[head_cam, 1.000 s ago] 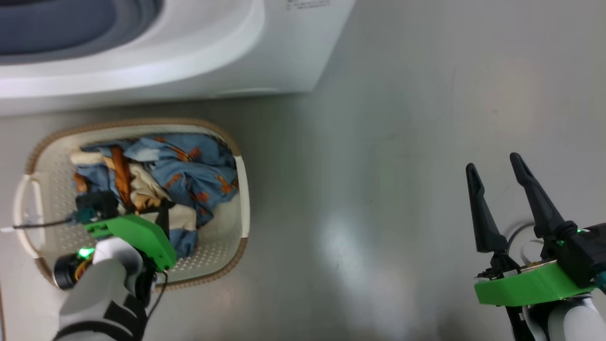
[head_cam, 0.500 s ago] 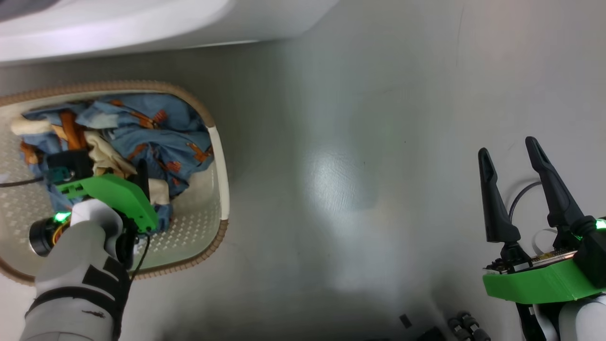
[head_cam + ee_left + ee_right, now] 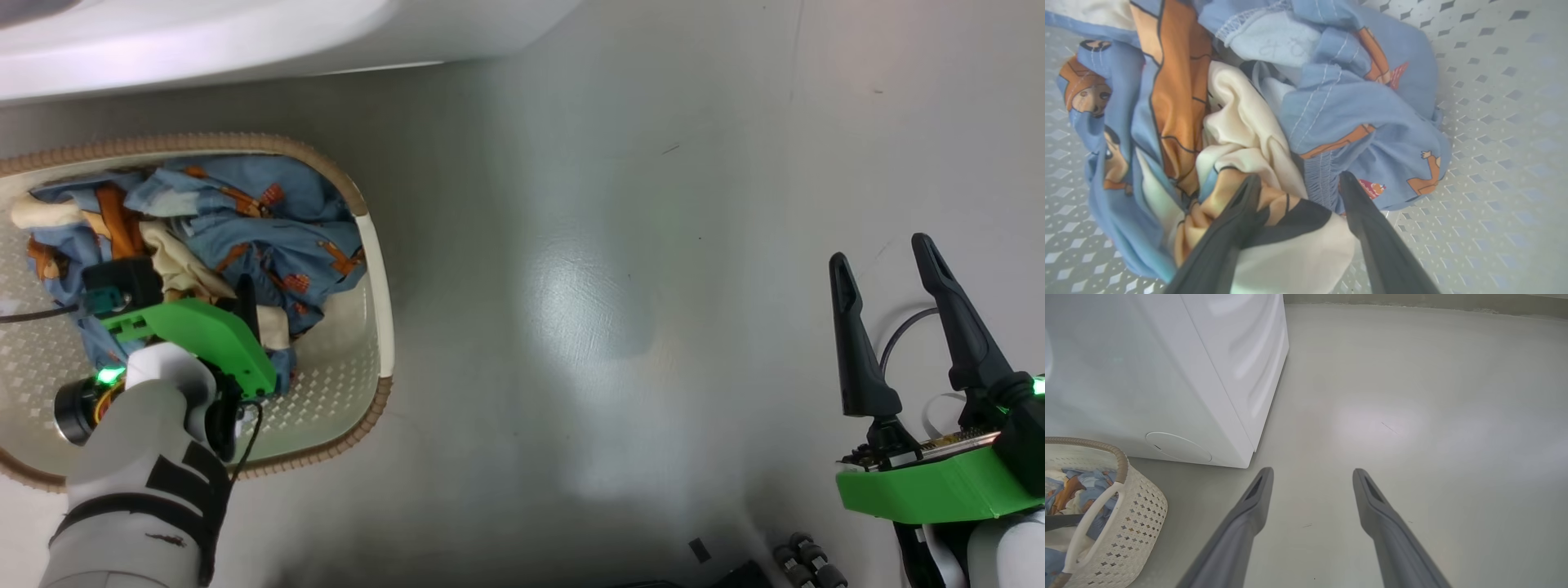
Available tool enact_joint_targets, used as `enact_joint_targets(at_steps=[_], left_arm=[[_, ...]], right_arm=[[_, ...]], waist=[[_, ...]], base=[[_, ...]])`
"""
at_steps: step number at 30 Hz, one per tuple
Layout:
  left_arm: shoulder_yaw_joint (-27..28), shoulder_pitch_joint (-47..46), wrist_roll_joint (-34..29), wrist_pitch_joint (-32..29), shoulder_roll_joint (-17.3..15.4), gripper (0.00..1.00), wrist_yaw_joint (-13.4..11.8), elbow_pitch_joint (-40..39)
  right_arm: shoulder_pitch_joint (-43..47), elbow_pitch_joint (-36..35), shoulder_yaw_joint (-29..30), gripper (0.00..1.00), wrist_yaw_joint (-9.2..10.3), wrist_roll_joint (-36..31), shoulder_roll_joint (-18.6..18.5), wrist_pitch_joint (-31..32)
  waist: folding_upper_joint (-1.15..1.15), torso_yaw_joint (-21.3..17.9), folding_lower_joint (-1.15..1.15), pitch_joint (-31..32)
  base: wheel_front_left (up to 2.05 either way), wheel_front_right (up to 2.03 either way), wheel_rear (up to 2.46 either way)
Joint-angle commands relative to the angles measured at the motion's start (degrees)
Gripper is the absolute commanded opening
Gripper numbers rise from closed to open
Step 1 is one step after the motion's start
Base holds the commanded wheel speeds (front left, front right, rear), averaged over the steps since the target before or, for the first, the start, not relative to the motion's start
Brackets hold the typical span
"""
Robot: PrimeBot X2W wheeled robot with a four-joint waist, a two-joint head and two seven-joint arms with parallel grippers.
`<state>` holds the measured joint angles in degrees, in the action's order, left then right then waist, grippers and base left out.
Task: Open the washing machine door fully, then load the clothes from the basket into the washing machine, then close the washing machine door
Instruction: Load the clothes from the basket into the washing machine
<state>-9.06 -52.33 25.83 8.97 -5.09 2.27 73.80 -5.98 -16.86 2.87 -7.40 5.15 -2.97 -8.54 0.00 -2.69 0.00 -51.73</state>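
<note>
The clothes (image 3: 269,220), light-blue fabric with orange figures and cream patches, lie bunched in the cream perforated basket (image 3: 380,269) at the left of the floor. My left gripper (image 3: 1298,179) reaches down into the basket, open, its two dark fingers pressed into the folds of the clothes (image 3: 1331,102) with fabric between them. Its green wrist mount (image 3: 204,343) covers most of the fingers in the head view. My right gripper (image 3: 886,261) hovers open and empty over bare floor, far right. The white washing machine (image 3: 245,41) stands just behind the basket. The washing machine door is out of view.
The right wrist view shows the washing machine's front corner (image 3: 1241,428) with a round cap (image 3: 1177,447) low on it, and the basket (image 3: 1139,510) beside it. Grey floor (image 3: 612,286) stretches between basket and right gripper. Small dark parts (image 3: 804,559) lie at the bottom edge.
The head camera has shifted, so basket and washing machine sit further left and up in the picture. My left gripper stays on the clothes, still open. The right gripper stays open.
</note>
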Motion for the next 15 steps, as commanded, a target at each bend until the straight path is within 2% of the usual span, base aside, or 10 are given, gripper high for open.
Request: enact_joint_targets(at_steps=[1, 10, 11, 12, 13, 14, 15], left_arm=[[0.7, 1.2, 0.5, -0.2, -2.0, 1.0, -0.3, 0.1], [0.6, 1.0, 1.4, -1.1, -1.9, 1.0, -0.3, 0.1], [0.8, 1.1, 1.7, -1.6, -1.8, 0.51, 0.0, 0.1], [0.8, 1.1, 1.9, -1.8, -1.8, 0.1, 0.2, 0.1], [0.8, 1.1, 1.9, -1.8, -1.8, 0.1, 0.2, 0.1], [0.8, 1.1, 2.0, -1.8, -1.8, 0.0, 0.3, 0.1], [0.8, 1.1, 2.1, -1.8, -1.8, 0.0, 0.4, 0.1]], right_arm=[[1.6, -1.6, -0.9, 1.0, -0.09, -0.9, 0.0, 0.5], [1.9, -2.4, -1.2, 1.0, -0.09, -1.3, 0.0, 1.1], [1.9, -2.5, -1.2, 1.0, -0.09, -1.3, 0.0, 1.2], [1.9, -2.5, -1.2, 1.0, -0.09, -1.3, 0.0, 1.2], [1.9, -2.5, -1.2, 1.0, -0.09, -1.3, 0.0, 1.2], [1.9, -2.6, -1.1, 1.0, -0.09, -1.4, 0.0, 1.3], [2.0, -2.7, -1.1, 1.0, -0.09, -1.4, 0.0, 1.3]], waist=[[0.0, 0.2, 0.0, -0.1], [0.0, 0.3, 0.0, -0.3], [0.0, 0.3, 0.0, -0.2], [0.0, 0.3, 0.0, -0.2], [0.0, 0.3, 0.0, -0.2], [0.0, 0.3, 0.0, -0.2], [0.0, 0.3, 0.0, -0.2]], base=[[0.0, 0.0, 0.0], [0.0, 0.0, 0.0], [0.0, 0.0, 0.0], [0.0, 0.0, 0.0], [0.0, 0.0, 0.0], [0.0, 0.0, 0.0], [0.0, 0.0, 0.0]])
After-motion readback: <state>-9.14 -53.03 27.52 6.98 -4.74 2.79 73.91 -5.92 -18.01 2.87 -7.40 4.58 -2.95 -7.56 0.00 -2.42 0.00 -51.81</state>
